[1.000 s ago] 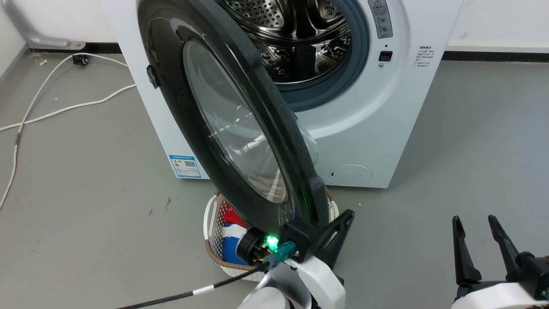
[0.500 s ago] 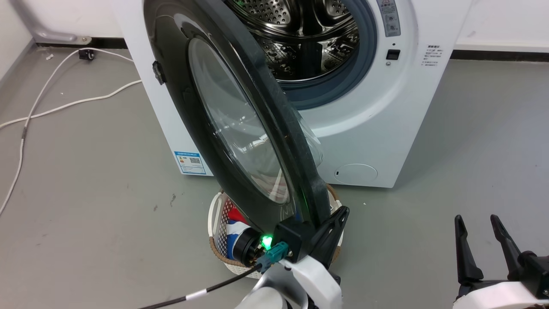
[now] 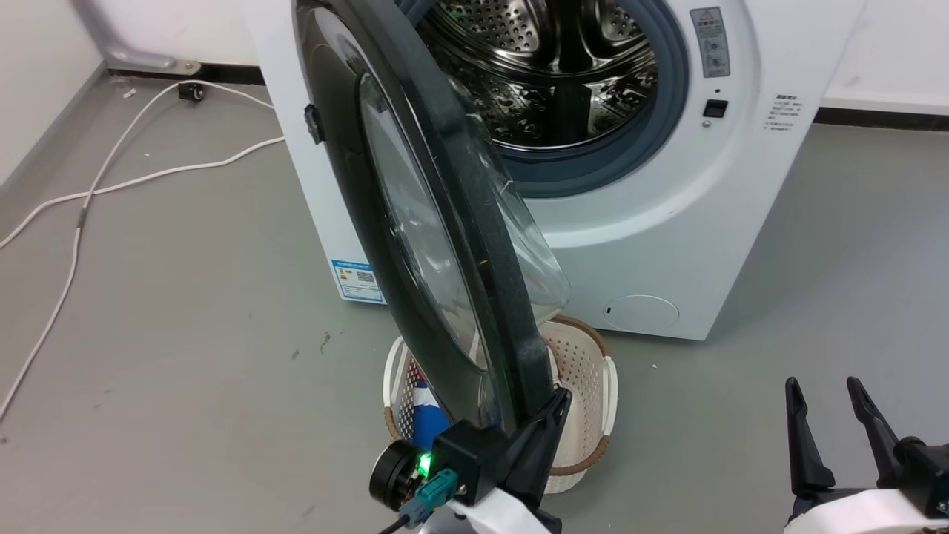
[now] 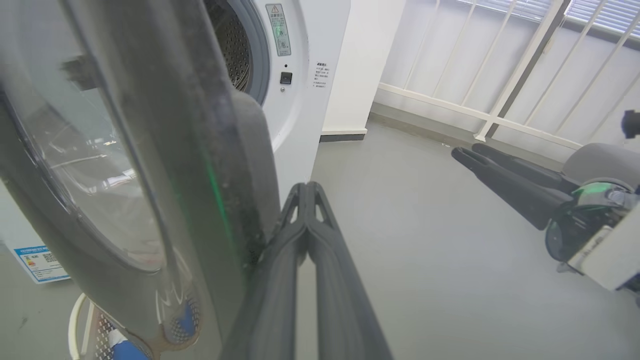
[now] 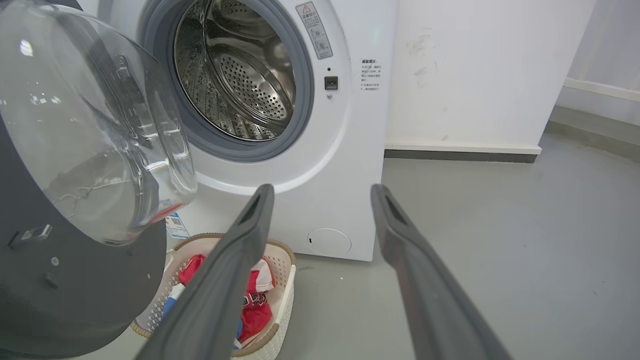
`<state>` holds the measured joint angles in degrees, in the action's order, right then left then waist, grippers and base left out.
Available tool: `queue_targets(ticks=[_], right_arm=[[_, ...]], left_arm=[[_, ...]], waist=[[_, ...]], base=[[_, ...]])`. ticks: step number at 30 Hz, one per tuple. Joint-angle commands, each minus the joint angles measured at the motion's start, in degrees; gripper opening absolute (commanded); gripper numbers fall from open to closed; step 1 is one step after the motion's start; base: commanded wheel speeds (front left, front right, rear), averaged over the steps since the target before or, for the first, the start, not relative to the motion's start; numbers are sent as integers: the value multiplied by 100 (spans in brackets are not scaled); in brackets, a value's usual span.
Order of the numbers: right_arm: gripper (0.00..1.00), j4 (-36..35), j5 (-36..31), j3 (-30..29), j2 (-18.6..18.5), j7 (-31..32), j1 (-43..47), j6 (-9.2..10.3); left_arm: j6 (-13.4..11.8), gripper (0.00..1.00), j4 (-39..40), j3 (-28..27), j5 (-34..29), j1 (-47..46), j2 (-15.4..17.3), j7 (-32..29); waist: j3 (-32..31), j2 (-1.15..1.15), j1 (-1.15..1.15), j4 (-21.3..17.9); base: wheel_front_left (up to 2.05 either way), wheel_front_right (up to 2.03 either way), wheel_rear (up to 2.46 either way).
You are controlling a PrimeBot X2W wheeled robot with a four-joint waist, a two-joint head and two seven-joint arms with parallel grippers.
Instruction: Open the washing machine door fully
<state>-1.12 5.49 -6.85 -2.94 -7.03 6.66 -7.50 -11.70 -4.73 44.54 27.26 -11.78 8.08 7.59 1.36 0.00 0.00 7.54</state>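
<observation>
The washing machine (image 3: pixel 667 222) is a big white box standing on the grey floor (image 3: pixel 185 334). The washing machine door (image 3: pixel 419 237) is swung out from the front, hanging from the machine's left side. It sticks out toward the robot, so the head view shows its thick black rim almost edge-on. The clear glass bowl (image 5: pixel 95 125) in its middle bulges toward the machine. Behind the door, the round hole is uncovered, with the shiny steel drum (image 3: pixel 556 74) full of little holes and a grey rubber ring (image 3: pixel 656 133) around it.

The left claw (image 3: pixel 557 404) is low down at the bottom edge of the door. Its two dark fingers (image 4: pixel 280 260) are pressed tight together with nothing between them. They lie right against the side of the door's rim that faces the machine.

The right claw (image 3: pixel 823 386) is well away from the door, low on the robot's right side. Its two fingers (image 5: pixel 235 250) stand apart and hold nothing.

A cream laundry basket (image 3: pixel 586 371) sits on the floor under the door, just in front of the machine. Red, white and blue clothes (image 5: pixel 255 310) lie inside it. A white cable (image 3: pixel 111 185) runs across the floor on the left. A blue label (image 3: pixel 358 280) is stuck low on the machine.
</observation>
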Motion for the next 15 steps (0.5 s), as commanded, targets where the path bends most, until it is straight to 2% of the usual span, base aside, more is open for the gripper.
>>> queue_targets(ticks=[1, 15], right_arm=[[100, -13, -7, -4, 11, 9, 31, 2], [100, 15, 46, -46, 11, 0, 69, 2]], left_arm=[[-162, 0, -11, -191, -1, 21, 144, 39], [-837, 0, 878, -545, -55, 601, 498, 107]], waist=[[1, 0, 0, 46], [-35, 0, 0, 723]], base=[[0, 0, 0], [0, 0, 0]])
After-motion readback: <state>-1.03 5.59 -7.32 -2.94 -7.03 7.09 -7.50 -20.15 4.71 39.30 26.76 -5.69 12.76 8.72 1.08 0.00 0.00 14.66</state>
